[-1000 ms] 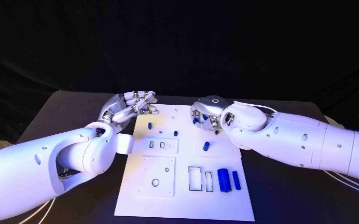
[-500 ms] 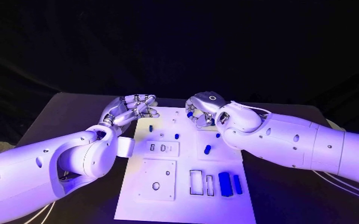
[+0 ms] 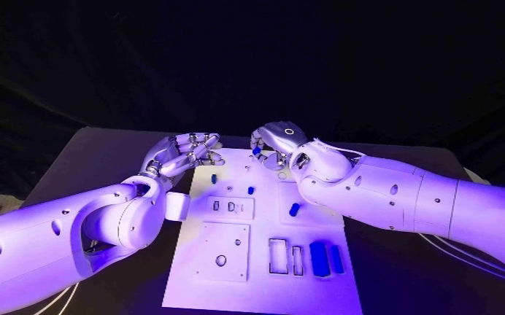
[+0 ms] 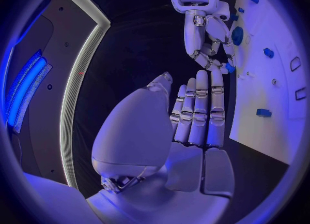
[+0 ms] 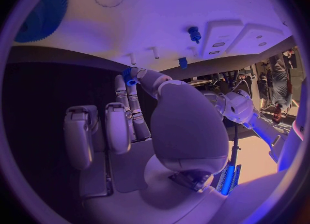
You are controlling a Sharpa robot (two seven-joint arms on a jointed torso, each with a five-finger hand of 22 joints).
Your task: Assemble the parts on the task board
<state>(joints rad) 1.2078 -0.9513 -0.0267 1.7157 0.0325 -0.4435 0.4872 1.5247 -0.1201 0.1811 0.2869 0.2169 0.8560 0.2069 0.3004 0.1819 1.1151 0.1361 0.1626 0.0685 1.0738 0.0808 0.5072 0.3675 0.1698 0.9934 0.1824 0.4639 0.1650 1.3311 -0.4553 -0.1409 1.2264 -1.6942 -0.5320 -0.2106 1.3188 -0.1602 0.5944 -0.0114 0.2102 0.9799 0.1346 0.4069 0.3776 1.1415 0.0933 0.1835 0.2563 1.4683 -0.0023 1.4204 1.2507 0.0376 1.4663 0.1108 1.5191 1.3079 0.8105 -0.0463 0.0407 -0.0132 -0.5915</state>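
The white task board lies in the middle of the black table. My right hand hovers over the board's far edge and pinches a small blue part between thumb and a finger; the right wrist view shows this part at the fingertips. My left hand sits just off the board's far left corner, fingers held together and nothing in it. In the left wrist view the right hand hangs beyond my left fingers with the blue part.
Small blue pegs stand on the board's middle. Two longer blue blocks lie near its front right, beside empty rectangular slots. A blue toothed disc lies on the board near my right hand.
My right hand has carried the small blue part to the left along the board's far edge. The left hand has stayed put.
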